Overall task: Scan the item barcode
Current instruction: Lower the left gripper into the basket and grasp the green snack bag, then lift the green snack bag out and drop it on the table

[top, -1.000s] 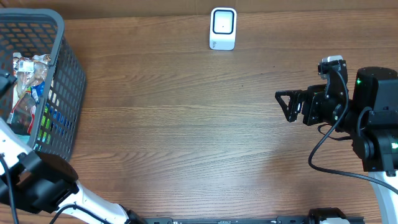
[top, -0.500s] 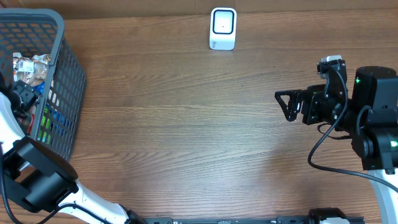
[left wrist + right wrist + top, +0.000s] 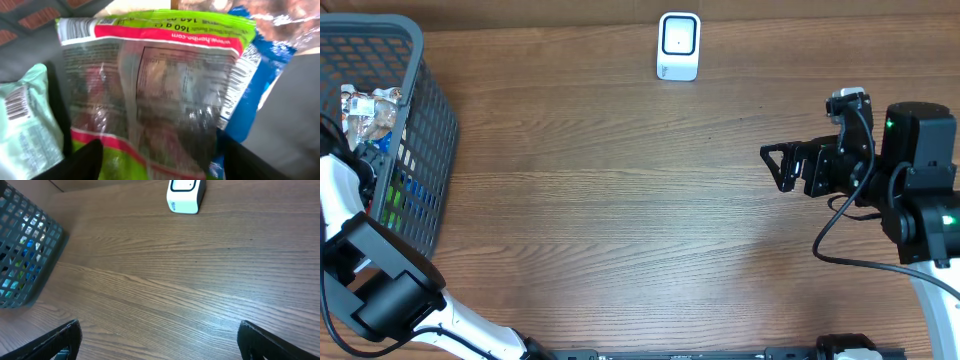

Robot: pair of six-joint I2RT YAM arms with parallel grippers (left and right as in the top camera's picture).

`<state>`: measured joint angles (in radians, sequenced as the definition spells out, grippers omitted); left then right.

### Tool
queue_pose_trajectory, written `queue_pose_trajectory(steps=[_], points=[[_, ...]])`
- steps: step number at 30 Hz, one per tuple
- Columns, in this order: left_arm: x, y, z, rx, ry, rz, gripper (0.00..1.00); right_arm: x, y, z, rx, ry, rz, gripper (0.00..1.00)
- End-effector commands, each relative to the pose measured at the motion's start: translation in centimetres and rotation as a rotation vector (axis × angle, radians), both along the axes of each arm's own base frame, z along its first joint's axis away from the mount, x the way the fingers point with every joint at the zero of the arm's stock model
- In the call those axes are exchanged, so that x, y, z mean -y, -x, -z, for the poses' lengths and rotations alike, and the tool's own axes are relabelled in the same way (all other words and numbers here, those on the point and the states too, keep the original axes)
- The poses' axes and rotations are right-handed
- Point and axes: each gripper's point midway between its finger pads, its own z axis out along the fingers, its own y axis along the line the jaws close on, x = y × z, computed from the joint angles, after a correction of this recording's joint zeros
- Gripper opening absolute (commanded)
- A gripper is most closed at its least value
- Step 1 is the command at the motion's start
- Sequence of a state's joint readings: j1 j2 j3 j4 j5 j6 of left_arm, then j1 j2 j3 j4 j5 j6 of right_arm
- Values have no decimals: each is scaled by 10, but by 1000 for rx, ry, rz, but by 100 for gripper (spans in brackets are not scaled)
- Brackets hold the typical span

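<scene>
Inside the basket (image 3: 420,130), our left gripper (image 3: 165,160) straddles a green snack bag (image 3: 150,75); we cannot tell if it grips. Right gripper (image 3: 157,332) hangs released, empty.

Crinkled green-and-red packet (image 3: 150,95) lies in the basket (image 3: 380,27); white scanner (image 3: 679,45) stands well apart.

I find the green-and-red crinkled plastic snack bag (image 3: 150,100) glossy; the brown wood-grain bench (image 3: 620,200) looks matt and smooth, the dark grey plastic mesh basket (image 3: 430,140) dull, the white plastic scanner box (image 3: 679,45) smooth.
</scene>
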<state>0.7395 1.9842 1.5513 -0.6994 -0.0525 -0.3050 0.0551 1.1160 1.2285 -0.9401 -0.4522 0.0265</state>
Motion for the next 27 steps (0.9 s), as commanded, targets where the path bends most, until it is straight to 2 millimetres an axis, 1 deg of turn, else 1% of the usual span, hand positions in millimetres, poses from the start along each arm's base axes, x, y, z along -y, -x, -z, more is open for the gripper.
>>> queue_pose_trajectory(steps=[1, 3, 5, 6, 7, 10, 12, 13, 16, 18, 20, 21, 24, 26, 27], points=[[8, 3, 16, -23, 20, 20, 52, -1, -2, -14, 35, -1, 1, 100], [8, 3, 17, -25, 21, 20, 34, -1, -2, -14, 35, -1, 1, 100], [8, 4, 17, -26, 17, 18, 20, -1, -2, -14, 36, -1, 1, 100], [8, 4, 17, -26, 17, 18, 8, -1, -2, -14, 36, -1, 1, 100], [8, 4, 17, -27, 18, 18, 4, -1, -2, -14, 36, 0, 1, 100], [8, 3, 14, -22, 15, 19, 4, -1, -2, -14, 36, -1, 1, 100], [7, 2, 4, -10, 3, 18, 4, -1, -2, -14, 36, -1, 1, 100], [6, 2, -4, -3, -2, 18, 4, -1, -2, -14, 35, -1, 1, 100], [4, 1, -43, 32, -40, 12, 4, -1, -2, -14, 35, -1, 1, 100], [3, 1, -76, 65, -73, 11, 4, -1, -2, -14, 35, -1, 1, 100], [6, 4, -114, 105, -109, 11, 4, -1, -2, -14, 35, -1, 1, 100], [8, 7, -132, 124, -128, 10, 4, -1, -2, -14, 35, -1, 1, 100], [14, 17, -175, 175, -187, 4, 4, -1, -2, -14, 34, -1, 1, 100], [19, 26, -201, 208, -234, -6, 4, -1, -2, -14, 34, -1, 1, 100], [22, 29, -210, 221, -249, -7, 4, -1, -2, -14, 35, -1, 1, 100]])
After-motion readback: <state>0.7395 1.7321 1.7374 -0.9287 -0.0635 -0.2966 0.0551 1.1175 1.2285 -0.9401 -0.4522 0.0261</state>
